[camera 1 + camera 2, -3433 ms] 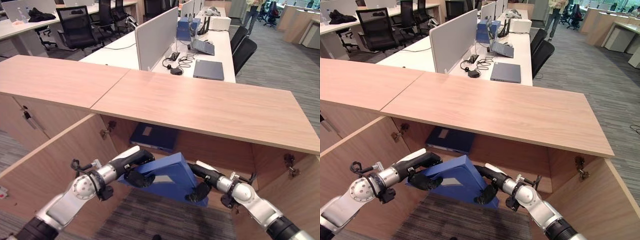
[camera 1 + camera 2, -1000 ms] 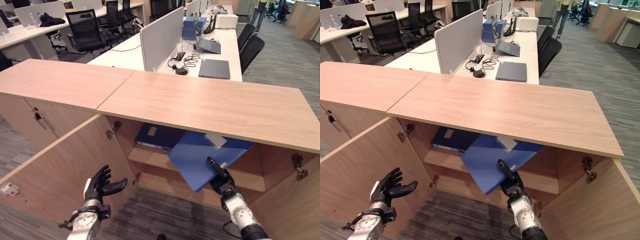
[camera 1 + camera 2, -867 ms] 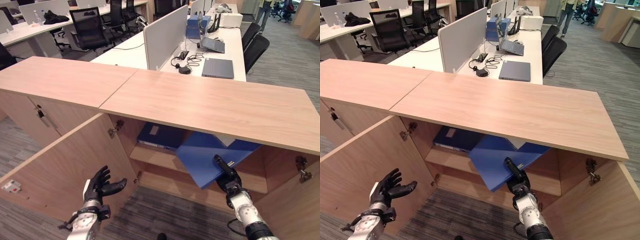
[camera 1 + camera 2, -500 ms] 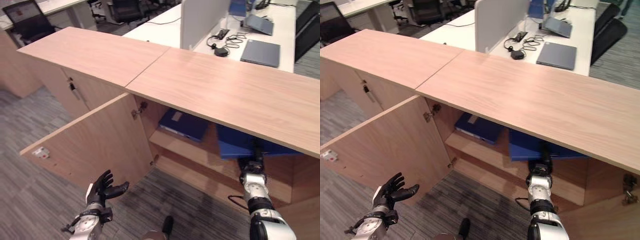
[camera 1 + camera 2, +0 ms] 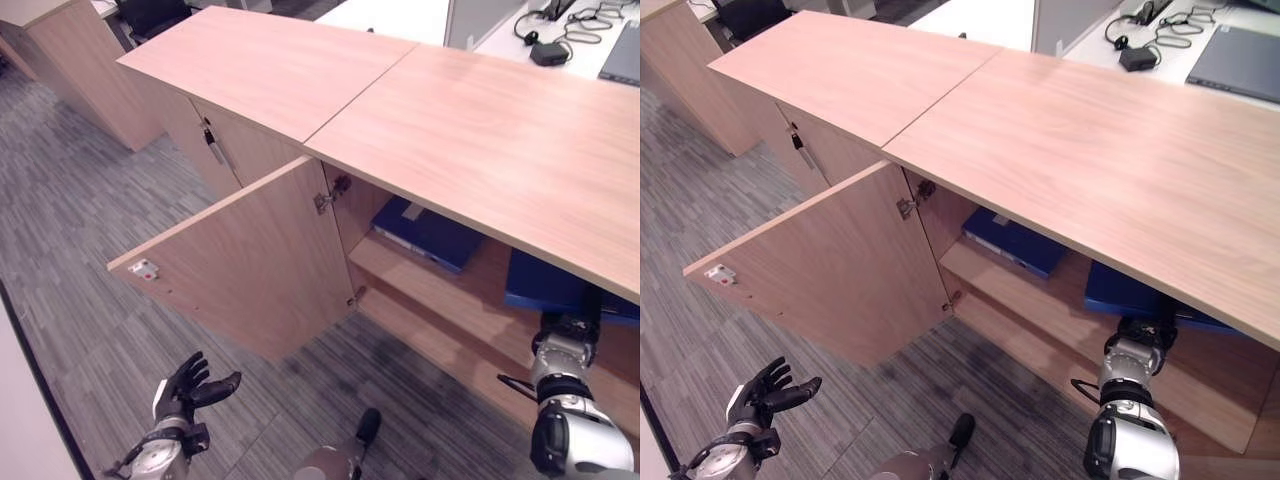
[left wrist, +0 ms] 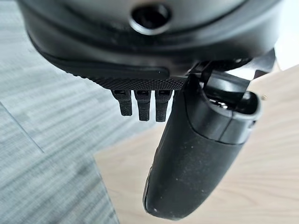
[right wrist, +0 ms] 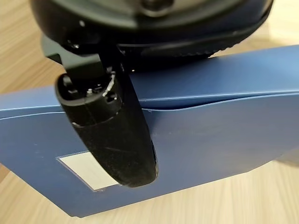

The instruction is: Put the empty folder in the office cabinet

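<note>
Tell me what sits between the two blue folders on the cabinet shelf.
Nothing: bare wooden shelf separates the left folder from the right folder, seen in the right eye view.

Both eye views look steeply down from the head at the light wooden cabinet (image 5: 470,130) with its open door (image 5: 830,280), and share that scene from slightly offset positions. The left wrist view shows the hand's own black thumb and fingers at very close range, with grey carpet and light wood beyond. The right wrist view faces the blue plastic folder (image 7: 210,135), equally close.
</note>
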